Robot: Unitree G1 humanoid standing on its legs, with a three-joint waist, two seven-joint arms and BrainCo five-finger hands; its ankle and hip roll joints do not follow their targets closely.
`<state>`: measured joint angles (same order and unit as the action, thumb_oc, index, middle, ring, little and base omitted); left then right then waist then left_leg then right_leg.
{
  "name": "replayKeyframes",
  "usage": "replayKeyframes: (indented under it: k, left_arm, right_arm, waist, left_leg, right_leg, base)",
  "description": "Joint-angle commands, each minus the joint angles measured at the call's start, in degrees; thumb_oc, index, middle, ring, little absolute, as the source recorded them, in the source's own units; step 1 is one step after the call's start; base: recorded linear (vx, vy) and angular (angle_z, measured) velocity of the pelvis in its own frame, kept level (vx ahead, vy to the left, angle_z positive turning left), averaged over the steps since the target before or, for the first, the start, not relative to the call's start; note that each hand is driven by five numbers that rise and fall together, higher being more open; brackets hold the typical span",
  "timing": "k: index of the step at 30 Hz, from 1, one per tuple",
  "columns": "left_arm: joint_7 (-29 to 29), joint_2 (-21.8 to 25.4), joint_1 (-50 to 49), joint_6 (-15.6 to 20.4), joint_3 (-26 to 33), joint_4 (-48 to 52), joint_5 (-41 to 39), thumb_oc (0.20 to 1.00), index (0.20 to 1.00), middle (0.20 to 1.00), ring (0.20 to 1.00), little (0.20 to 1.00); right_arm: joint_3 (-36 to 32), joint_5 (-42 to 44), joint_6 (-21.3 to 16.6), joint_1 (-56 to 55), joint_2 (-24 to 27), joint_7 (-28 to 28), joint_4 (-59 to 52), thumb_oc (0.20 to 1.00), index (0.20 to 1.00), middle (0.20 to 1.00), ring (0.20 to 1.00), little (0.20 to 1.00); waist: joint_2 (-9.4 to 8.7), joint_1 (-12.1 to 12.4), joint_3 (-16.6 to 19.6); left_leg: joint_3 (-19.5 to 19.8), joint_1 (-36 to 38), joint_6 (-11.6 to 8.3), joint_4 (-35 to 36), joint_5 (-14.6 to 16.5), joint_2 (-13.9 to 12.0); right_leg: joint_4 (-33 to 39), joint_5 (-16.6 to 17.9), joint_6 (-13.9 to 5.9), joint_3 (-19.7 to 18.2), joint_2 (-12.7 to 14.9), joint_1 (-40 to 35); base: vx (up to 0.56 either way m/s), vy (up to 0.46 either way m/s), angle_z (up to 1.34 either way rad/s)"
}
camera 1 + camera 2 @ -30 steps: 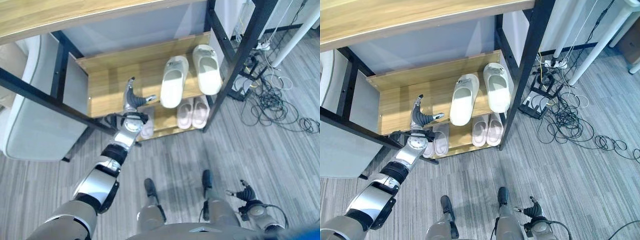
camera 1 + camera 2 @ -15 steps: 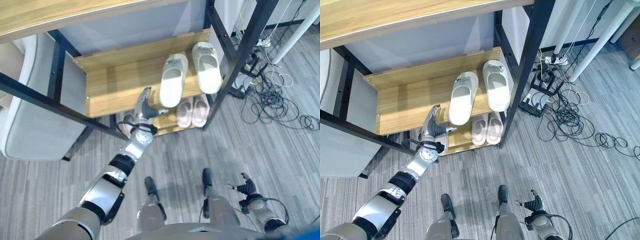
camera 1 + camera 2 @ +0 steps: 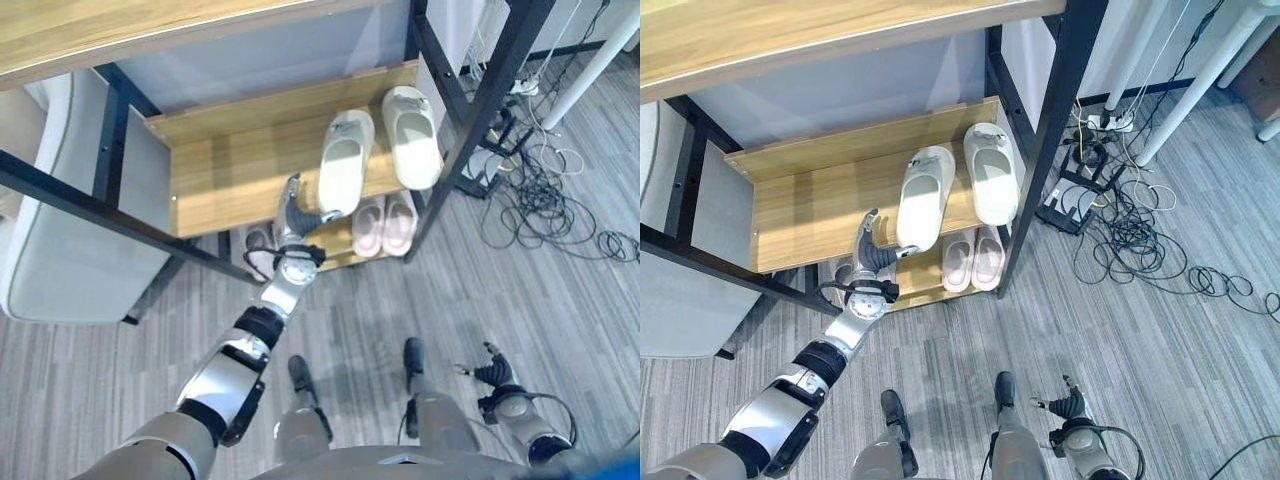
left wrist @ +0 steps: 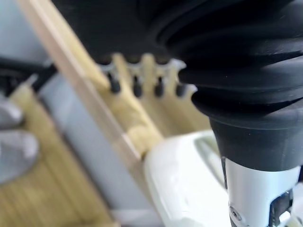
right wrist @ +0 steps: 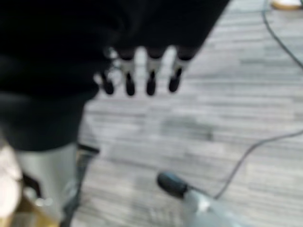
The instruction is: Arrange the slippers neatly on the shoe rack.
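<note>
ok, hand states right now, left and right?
Left hand: open, fingers straight, holding nothing, beside the white slipper on the shoe rack.
Right hand: open, empty, low over the floor.

The wooden shoe rack (image 3: 800,205) has a black metal frame; on its upper shelf lie two white slippers (image 3: 923,197) (image 3: 990,186) side by side toward the right end. On the lower shelf (image 3: 925,280) sit a pink pair (image 3: 974,257) and, further left, a grey pair (image 3: 258,240), partly hidden; the rack stands on grey plank floor (image 3: 1040,320).
</note>
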<state>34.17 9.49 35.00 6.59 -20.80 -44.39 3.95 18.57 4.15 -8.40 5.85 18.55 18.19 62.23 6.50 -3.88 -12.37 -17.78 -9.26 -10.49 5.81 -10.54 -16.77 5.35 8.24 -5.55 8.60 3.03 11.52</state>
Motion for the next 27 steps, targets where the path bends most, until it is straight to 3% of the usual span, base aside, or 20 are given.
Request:
replayKeyframes:
  k: [1,8,15,27]
  left_arm:
    - [0.8,-0.5,5.5,0.5,-4.2,-0.9,3.5,1.0,1.0,1.0,1.0,1.0]
    - [1.7,-0.9,8.1,-0.1,-6.6,-2.9,7.8,1.0,1.0,1.0,1.0,1.0]
    - [0.5,-5.1,7.8,1.3,-5.2,-2.8,-1.2,1.0,1.0,1.0,1.0,1.0]
    - [2.9,-9.7,13.4,1.0,-3.9,-7.9,-6.1,1.0,1.0,1.0,1.0,1.0]
  right_arm:
    - [0.7,-0.7,-1.3,2.2,2.0,1.2,-2.8,1.0,1.0,1.0,1.0,1.0]
    - [1.4,-1.2,-1.8,3.9,3.0,2.1,-2.9,1.0,1.0,1.0,1.0,1.0]
    - [2.1,-2.0,-0.6,4.2,3.2,3.0,-3.1,1.0,1.0,1.0,1.0,1.0]
    - [3.2,-1.7,0.0,5.0,3.6,3.5,-2.0,1.0,1.0,1.0,1.0,1.0]
  waist:
    - [0.25,0.5,-1.9]
    - [-0.22,0.2,-2.6]
    - [-0.16,0.1,-2.8]
    - [0.4,-1.0,-2.4]
  left_leg:
    - [2.9,-1.4,-1.1,-0.8,-0.9,0.4]
    - [3.1,-2.1,-1.23,-0.8,-1.2,0.1]
    - [3.0,-2.0,-1.11,-1.0,-1.4,0.0]
    - [2.1,-1.8,-1.25,-1.1,-1.6,-0.3]
  right_leg:
    - [-5.3,-8.5,-2.58,2.5,3.1,4.7]
    - [-5.8,-8.4,-2.61,2.2,3.2,5.9]
    - [-6.3,-8.6,-2.3,1.8,3.1,6.2]
    - [-6.9,-8.7,-2.1,0.9,2.8,7.6]
  base:
    - [0.0,0.0,0.0]
    - [0.0,-0.013,0.0]
    - [0.0,0.0,0.0]
    - [0.0,-0.001,-0.01]
